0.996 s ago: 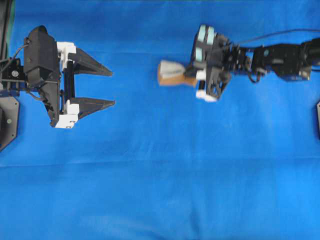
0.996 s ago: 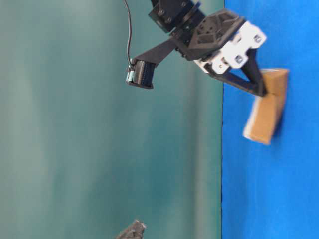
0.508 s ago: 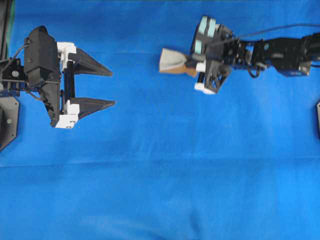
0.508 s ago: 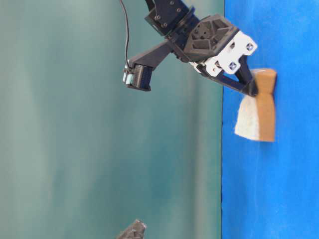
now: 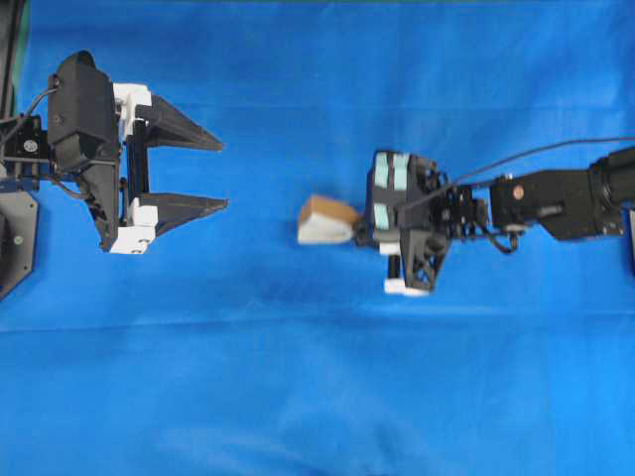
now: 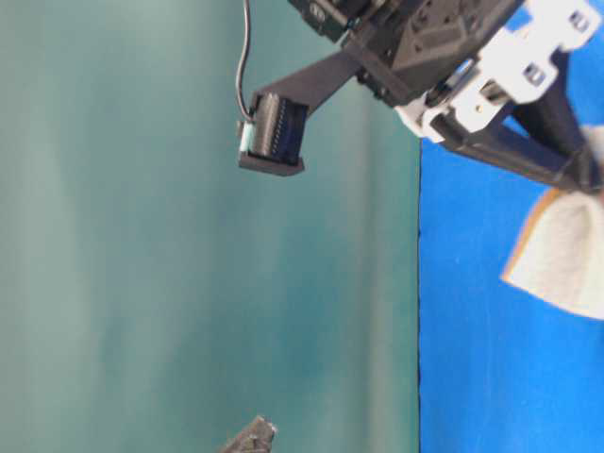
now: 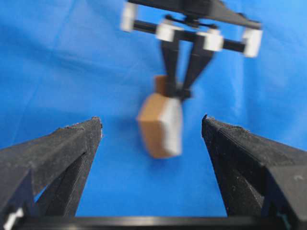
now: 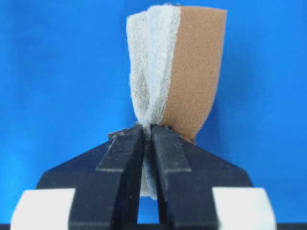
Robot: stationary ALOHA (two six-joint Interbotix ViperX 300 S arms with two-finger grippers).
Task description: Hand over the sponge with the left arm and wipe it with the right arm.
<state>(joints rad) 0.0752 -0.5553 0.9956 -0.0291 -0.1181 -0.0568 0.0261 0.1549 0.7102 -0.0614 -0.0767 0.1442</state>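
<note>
- My left arm, the black jointed one with exposed cables (image 5: 74, 134), sits at the left edge of the overhead view, its black pointed two-finger gripper (image 5: 213, 171) aimed across toward the other arm.
- Its fingers (image 7: 53, 158) stand wide apart with nothing between them.
- My right arm, black with pale teal wrist patches (image 5: 541, 203), stretches in level from the right.
- Its black pointed gripper (image 8: 148, 136) is pinched nearly closed, clamping the small whitish-and-tan sponge (image 8: 180, 72).
</note>
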